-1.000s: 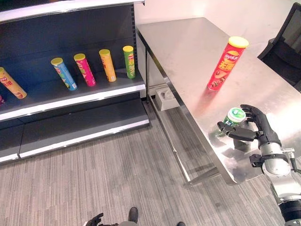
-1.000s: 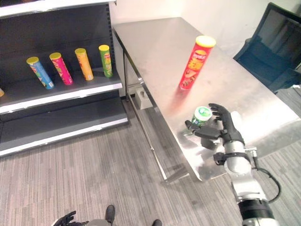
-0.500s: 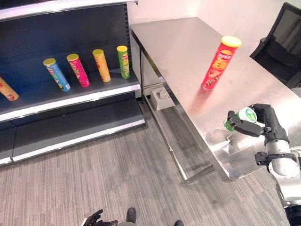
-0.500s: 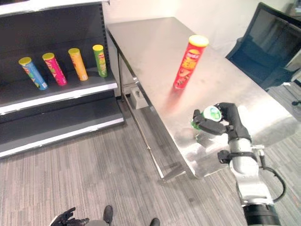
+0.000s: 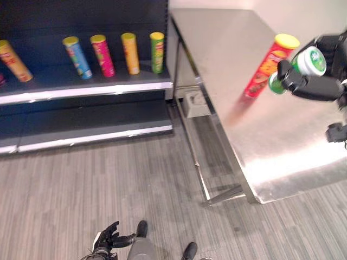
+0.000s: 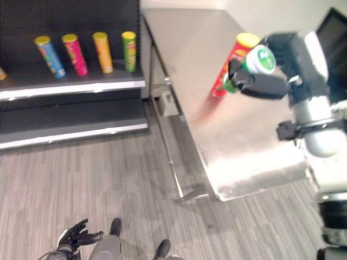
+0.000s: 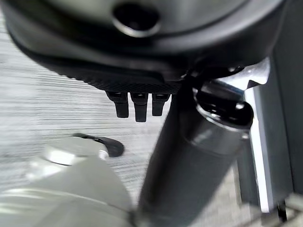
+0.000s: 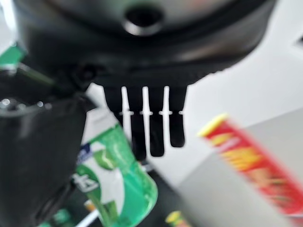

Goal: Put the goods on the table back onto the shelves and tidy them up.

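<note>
My right hand [image 5: 317,86] is shut on a small green container with a white lid [image 5: 310,60], holding it tilted in the air above the steel table [image 5: 282,141]. The right wrist view shows the green container [image 8: 118,175] against the thumb, with the fingers [image 8: 147,123] curled past it. Behind the hand, a tall red chip can [image 5: 265,65] with a yellow lid stands upright on the table. My left hand [image 5: 108,238] hangs low over the floor, its fingers relaxed and holding nothing.
The dark shelf [image 5: 87,89] to the left carries a row of chip cans: blue [image 5: 76,55], pink [image 5: 102,54], orange [image 5: 129,52], green [image 5: 156,51], and another orange one [image 5: 13,59] further left. A grey box [image 5: 195,103] sits under the table. A dark chair [image 6: 339,32] stands at the far right.
My right hand has closed on the green container and lifted it off the table, up in front of the red can. The whole picture has shifted with the camera.
</note>
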Controlling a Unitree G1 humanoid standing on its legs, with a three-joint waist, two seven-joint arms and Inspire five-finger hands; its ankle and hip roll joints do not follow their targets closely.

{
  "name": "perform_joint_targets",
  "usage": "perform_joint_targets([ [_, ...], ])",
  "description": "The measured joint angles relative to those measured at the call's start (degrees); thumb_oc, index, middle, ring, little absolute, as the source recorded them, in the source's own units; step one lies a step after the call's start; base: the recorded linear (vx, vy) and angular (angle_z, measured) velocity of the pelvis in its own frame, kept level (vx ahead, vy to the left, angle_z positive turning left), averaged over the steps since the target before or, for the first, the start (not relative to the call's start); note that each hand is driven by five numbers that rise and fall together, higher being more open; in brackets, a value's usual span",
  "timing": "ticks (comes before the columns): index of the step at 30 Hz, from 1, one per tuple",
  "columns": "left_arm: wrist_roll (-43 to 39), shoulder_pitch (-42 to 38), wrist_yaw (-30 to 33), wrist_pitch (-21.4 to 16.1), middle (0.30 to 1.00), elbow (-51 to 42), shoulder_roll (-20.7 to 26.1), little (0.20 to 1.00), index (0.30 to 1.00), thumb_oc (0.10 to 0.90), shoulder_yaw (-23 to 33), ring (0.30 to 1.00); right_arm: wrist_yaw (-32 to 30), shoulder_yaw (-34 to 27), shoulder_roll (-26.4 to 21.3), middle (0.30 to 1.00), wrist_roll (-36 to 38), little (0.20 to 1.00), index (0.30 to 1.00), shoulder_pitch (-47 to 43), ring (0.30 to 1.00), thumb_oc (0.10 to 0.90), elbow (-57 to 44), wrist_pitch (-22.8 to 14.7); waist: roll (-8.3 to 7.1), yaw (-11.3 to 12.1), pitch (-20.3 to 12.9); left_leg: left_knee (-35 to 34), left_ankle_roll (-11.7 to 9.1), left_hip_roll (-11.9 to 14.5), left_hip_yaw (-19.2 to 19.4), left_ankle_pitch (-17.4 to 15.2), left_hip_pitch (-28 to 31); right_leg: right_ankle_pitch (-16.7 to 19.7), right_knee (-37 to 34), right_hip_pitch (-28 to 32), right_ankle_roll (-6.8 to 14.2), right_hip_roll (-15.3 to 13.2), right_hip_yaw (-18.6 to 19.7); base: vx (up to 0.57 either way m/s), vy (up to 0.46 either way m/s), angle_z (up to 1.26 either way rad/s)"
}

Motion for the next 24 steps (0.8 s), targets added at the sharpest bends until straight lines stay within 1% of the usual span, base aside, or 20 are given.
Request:
perform_joint_targets([
  [2,-0.27,-0.06,0.19,-0.10,0.900,0.22,1.07,0.900,0.900,0.800,0.87,0.900,0.04,-0.12,-3.12,0.300,1.54,0.300,0.300,-0.61,0.300,0.400,-0.61,-1.01,0.29,-0.96,0.05,-2.00,-1.25,4.64,2.05,0.80,0.09,-0.54,0.45,0.23,-0.28,-0.10,-1.11,0.05,0.192,0.50],
  [3,-0.09,-0.20,0.20,-0.12,0.900,0.32,2.19,0.900,0.900,0.800,0.82,0.900,0.04,-0.62,-5.87,0.300,2.51,0.300,0.300,-0.56,0.300,0.400,-1.26,-1.37,0.56,-1.81,0.08,-5.34,-3.31,9.69,7.23,2.08,0.46,0.10,0.45,0.12,0.74,-0.23,-2.41,0.11,0.278,0.57],
  [4,0.15,-0.14,0.22,-0.11,0.900,0.28,2.80,0.900,0.900,0.800,0.78,0.900,0.04,-0.75,-7.11,0.300,2.84,0.300,0.300,-0.54,0.300,0.400,-1.46,-1.44,1.31,-2.59,-0.24,-6.77,-4.13,11.28,10.00,2.78,0.50,0.20,0.46,0.13,1.06,-0.33,-2.99,0.12,0.258,0.39],
  [5,0.19,-0.10,0.21,-0.13,0.900,0.23,2.91,0.900,0.900,0.800,0.61,0.900,0.05,-1.39,-7.58,0.300,2.88,0.300,0.300,-0.28,0.300,0.400,-1.48,-1.51,1.39,-2.92,-0.29,-7.66,-3.80,11.89,10.27,2.95,0.95,0.68,0.45,0.31,2.43,-0.93,-3.13,0.17,0.384,0.15],
  [6,0.21,-0.52,0.06,-0.09,0.900,0.26,2.57,0.900,0.900,0.800,0.00,0.900,0.28,-4.50,-7.35,0.300,2.92,0.300,0.300,2.01,0.300,0.400,-1.74,-1.79,1.83,-2.66,-0.35,-8.06,-3.87,11.40,11.18,2.92,1.96,1.26,0.47,0.93,3.78,-1.83,-3.09,0.14,0.336,0.12],
  [7,0.26,-0.50,-0.19,-0.04,0.900,0.16,1.93,0.900,0.900,0.800,-0.66,0.900,0.14,-4.80,-7.78,0.300,3.25,0.300,0.300,2.00,0.300,0.400,-1.13,-1.57,2.96,-3.19,-0.99,-8.55,-3.66,10.47,11.10,2.97,2.36,1.61,0.48,1.62,5.03,-2.41,-3.81,0.14,0.360,0.23],
  [8,0.30,-0.49,-0.43,0.00,0.900,0.34,2.36,0.900,0.900,0.800,-2.03,0.900,-0.22,-5.38,-7.08,0.300,3.54,0.300,0.300,2.10,0.300,0.400,-1.02,-1.57,1.92,-3.95,-1.29,-9.12,-4.69,8.28,10.38,4.13,2.98,1.89,0.48,2.32,6.66,-4.66,-3.97,0.13,0.344,0.49],
  [9,0.45,-1.34,-0.62,0.04,0.900,0.32,3.14,0.900,0.900,0.800,-2.55,0.900,-0.51,-5.00,-7.08,0.300,4.11,0.300,0.300,2.10,0.300,0.400,-0.98,-1.51,-0.29,-4.92,-2.13,-9.22,-2.44,4.50,10.64,3.73,2.81,3.20,0.48,2.21,7.04,-7.65,-3.81,0.13,0.378,0.52],
  [10,0.75,-2.04,-0.93,0.00,0.900,0.32,3.53,0.900,0.900,0.800,-2.56,0.900,-0.52,-5.03,-7.16,0.300,4.12,0.300,0.300,2.04,0.300,0.400,-0.98,-1.51,-1.54,-5.22,-2.72,-8.84,-1.74,2.52,10.43,3.79,2.21,3.80,0.48,2.21,6.90,-9.50,-3.82,0.12,0.369,0.63],
  [11,1.98,-4.16,-1.08,-0.01,0.900,0.59,4.28,0.900,0.900,0.800,-2.93,0.900,-0.63,-4.64,-7.15,0.300,4.08,0.300,0.300,0.98,0.300,0.400,-0.89,-1.53,-2.90,-4.60,-3.62,-7.27,0.33,-0.77,9.97,2.48,1.22,5.72,0.77,2.32,5.72,-12.65,-4.01,0.12,0.486,0.61],
  [12,3.51,-7.32,-1.13,-0.29,0.900,0.59,5.93,0.900,0.900,0.800,-4.85,0.900,-0.78,-3.59,-7.15,0.300,4.00,0.300,0.300,-1.11,0.300,0.400,-0.72,-1.67,-3.01,-2.45,-3.79,-5.30,3.02,-3.78,10.05,0.65,1.03,9.02,3.06,2.29,5.98,-16.16,-3.98,0.10,0.475,0.57],
  [14,5.17,-8.20,-1.11,-1.10,0.900,-0.21,8.18,0.900,0.900,0.800,-4.86,0.900,-0.91,-1.87,-7.15,0.300,3.13,0.300,0.300,-3.58,0.300,0.400,-0.58,-1.66,-2.96,-1.69,-3.83,-5.31,4.54,-6.56,9.97,-0.36,1.24,10.62,6.81,1.35,6.24,-19.21,-3.79,0.13,0.413,0.34],
  [16,6.36,-8.32,-1.08,-1.03,0.900,0.28,10.27,0.900,0.900,0.800,-4.79,0.900,-1.05,0.31,-7.15,0.300,2.52,0.300,0.300,-5.72,0.300,0.400,0.42,-1.63,-2.95,-0.81,-3.82,-5.41,6.08,-8.66,10.15,-1.41,2.42,13.30,10.15,0.73,7.32,-22.14,-3.77,0.12,0.282,0.15],
  [17,7.17,-7.71,-1.03,-0.95,0.900,0.44,11.47,0.900,0.900,0.800,-4.79,0.900,-1.71,1.69,-7.15,0.300,2.52,0.300,0.300,-6.30,0.300,0.400,0.97,-1.58,-2.91,-0.90,-3.82,-5.64,7.06,-9.63,10.03,-2.07,3.59,14.48,12.65,0.67,6.56,-23.81,-2.81,0.04,0.253,0.13],
  [18,7.32,-7.10,-1.04,-0.96,0.900,0.42,12.30,0.900,0.900,0.800,-4.81,0.900,-2.12,2.51,-7.15,0.300,2.53,0.300,0.300,-6.32,0.300,0.400,1.00,-1.56,-2.78,-0.90,-3.83,-5.70,7.85,-10.44,10.04,-2.50,4.19,16.01,15.07,-0.34,7.03,-24.74,-0.63,0.05,0.215,0.13],
  [19,7.46,-6.97,-1.02,-0.95,0.900,0.42,13.01,0.900,0.900,0.800,-4.79,0.900,-2.14,3.14,-7.17,0.300,2.53,0.300,0.300,-6.34,0.300,0.400,0.97,-1.59,-2.25,-1.21,-3.77,-5.75,8.72,-10.36,9.70,-2.76,4.45,15.78,19.74,-3.29,7.82,-25.46,2.03,0.13,0.159,0.15],
  [20,7.44,-6.90,-0.97,-0.86,0.900,0.65,13.56,0.900,0.900,0.800,-4.56,0.900,-2.14,4.15,-7.38,0.300,2.57,0.300,0.300,-6.43,0.300,0.400,0.89,-1.59,-1.37,-2.16,-3.30,-5.98,9.51,-9.39,8.66,-3.09,4.71,8.56,22.71,-5.95,10.73,-22.95,6.20,0.15,0.110,0.14],
  [21,7.43,-6.71,-0.86,-0.82,0.900,1.18,13.79,0.900,0.900,0.800,-3.98,0.900,-1.99,5.74,-7.57,0.300,2.56,0.300,0.300,-6.81,0.300,0.400,0.83,-1.59,-0.64,-2.55,-2.86,-6.42,9.75,-8.64,8.26,-3.23,5.36,2.98,21.62,-7.91,12.05,-18.66,9.34,0.17,0.083,0.07],
  [22,7.42,-6.35,-0.85,-0.81,0.900,1.80,13.66,0.900,0.900,0.800,-3.80,0.900,-1.92,7.67,-7.57,0.300,2.58,0.300,0.300,-7.80,0.300,0.400,0.97,-1.55,-0.24,-2.58,-2.61,-7.31,9.99,-8.50,8.75,-3.28,6.71,0.73,19.19,-8.98,11.76,-15.94,9.48,0.17,0.055,-0.18],
  [24,7.33,-4.59,-1.00,-0.84,0.900,1.90,12.12,0.900,0.900,0.800,-4.06,0.900,-1.92,13.09,-7.57,0.300,2.68,0.300,0.300,-12.64,0.300,0.400,1.52,-1.65,0.44,-3.17,-2.33,-9.26,11.34,-8.63,9.65,-4.28,9.32,0.67,13.64,-12.72,10.89,-9.95,7.46,0.20,0.048,-0.25],
])
